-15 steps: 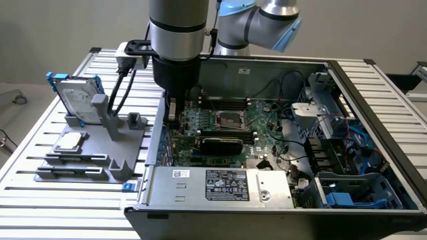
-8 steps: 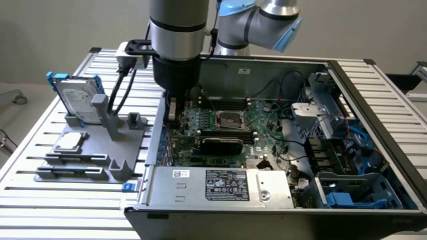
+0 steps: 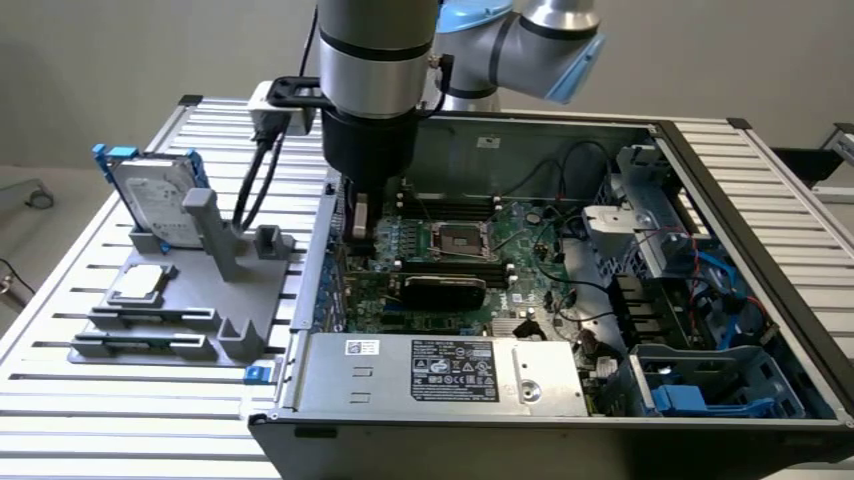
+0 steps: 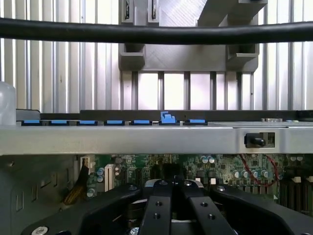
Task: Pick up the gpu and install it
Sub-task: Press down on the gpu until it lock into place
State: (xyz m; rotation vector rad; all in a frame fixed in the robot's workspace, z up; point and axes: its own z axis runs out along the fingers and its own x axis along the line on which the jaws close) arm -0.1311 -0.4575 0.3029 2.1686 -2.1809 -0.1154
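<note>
The gpu (image 3: 443, 290) stands inside the open computer case with its black cooler face showing, on the green motherboard (image 3: 527, 250) just in front of the processor socket. My gripper (image 3: 358, 232) hangs low inside the case by the wall on the exterior view's left, a little behind the gpu and apart from it. In the wrist view the two black fingers (image 4: 157, 210) lie close together, shut, with nothing seen between them. Past the gripper (image 4: 176, 188) are the motherboard and the case wall (image 4: 146, 139) with its blue clips.
A grey fixture (image 3: 174, 345) on the slatted table holds a silver hard drive in a blue frame (image 3: 154, 200) and a small square processor chip (image 3: 140, 285). The power supply (image 3: 441, 370) sits at the case front, cables (image 3: 694, 270) on the exterior view's right.
</note>
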